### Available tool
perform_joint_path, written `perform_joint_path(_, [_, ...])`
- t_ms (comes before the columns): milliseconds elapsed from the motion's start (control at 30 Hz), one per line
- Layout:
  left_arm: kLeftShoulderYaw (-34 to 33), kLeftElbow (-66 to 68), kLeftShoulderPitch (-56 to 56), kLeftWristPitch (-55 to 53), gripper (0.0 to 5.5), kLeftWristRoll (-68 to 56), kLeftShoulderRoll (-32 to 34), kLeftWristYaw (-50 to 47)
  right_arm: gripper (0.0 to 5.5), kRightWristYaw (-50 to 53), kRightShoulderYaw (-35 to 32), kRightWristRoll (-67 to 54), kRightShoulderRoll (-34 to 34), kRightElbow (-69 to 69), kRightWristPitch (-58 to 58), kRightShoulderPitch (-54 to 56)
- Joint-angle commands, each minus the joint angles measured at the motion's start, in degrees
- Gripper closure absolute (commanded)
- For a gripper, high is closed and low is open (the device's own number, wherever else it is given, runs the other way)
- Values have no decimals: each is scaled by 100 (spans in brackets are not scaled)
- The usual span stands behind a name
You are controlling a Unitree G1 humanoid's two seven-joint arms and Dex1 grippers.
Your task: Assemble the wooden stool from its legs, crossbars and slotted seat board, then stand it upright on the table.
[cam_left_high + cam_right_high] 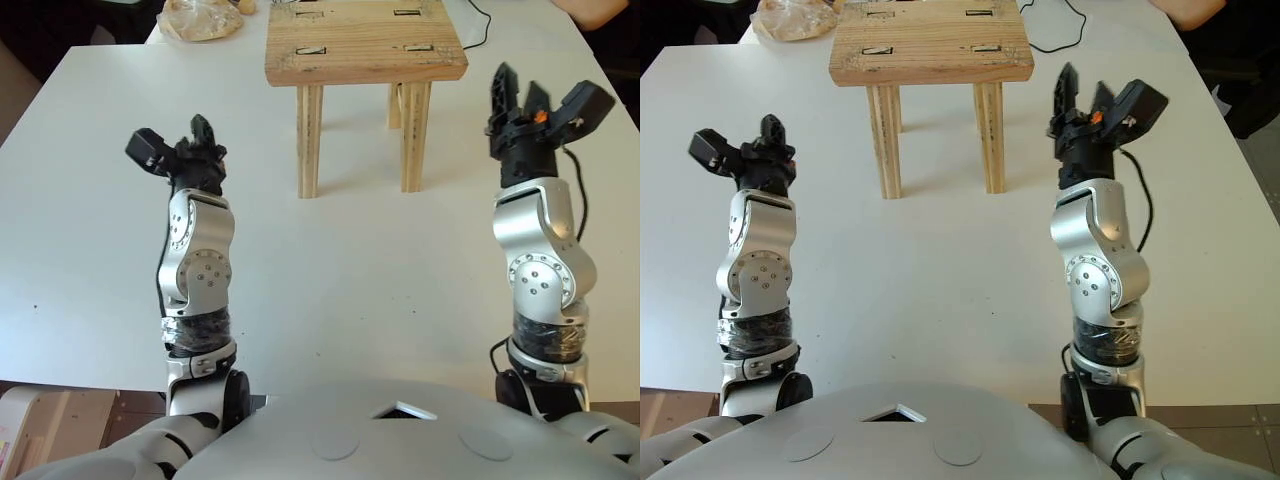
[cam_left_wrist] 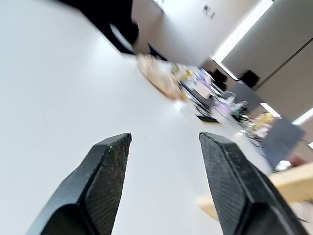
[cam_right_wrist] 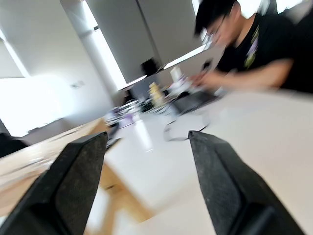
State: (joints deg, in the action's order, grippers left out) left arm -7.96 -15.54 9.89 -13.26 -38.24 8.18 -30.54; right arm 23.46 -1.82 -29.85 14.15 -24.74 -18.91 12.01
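Observation:
The wooden stool stands upright on the white table at the far middle, its slotted seat board on top of pale legs. My left gripper is raised over the table to the left of the stool, open and holding nothing; its black fingers stand apart in the left wrist view. My right gripper is raised to the right of the stool, also open and empty, with its fingers spread. An edge of the stool appears past the right gripper's fingers.
A crumpled bag lies at the table's far left corner. A black cable trails near the far right edge. The table's near half between my arms is bare white surface.

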Motion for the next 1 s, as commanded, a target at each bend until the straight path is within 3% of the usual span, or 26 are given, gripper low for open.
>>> perform_joint_path(33, [751,337,472,158,291,2018,304,46,246,583,224,1862,64,1064,217,776])
perform_joint_path(267, [915,836,1527,-199,291,4308,428,-450,246,597,205,3032,-250,2297,1074,2447])
perform_joint_path(433, [1568,1225,2834,499,291,5636,195,-504,246,884,568,4049,-592,2910,1608,3144])
perform_joint_path(633, [1816,2232,3038,2006,291,6279,-794,-1735,246,1617,1289,5342,-1015,3697,2914,3279])
perform_joint_path(833, [2107,3129,2943,2574,291,6841,-1032,-2021,246,2291,1511,5893,-1377,4603,3729,3025])
perform_joint_path(1000, [2000,3500,3017,2921,222,6926,-996,-2034,242,2570,1482,6104,-1508,4881,3978,3042])
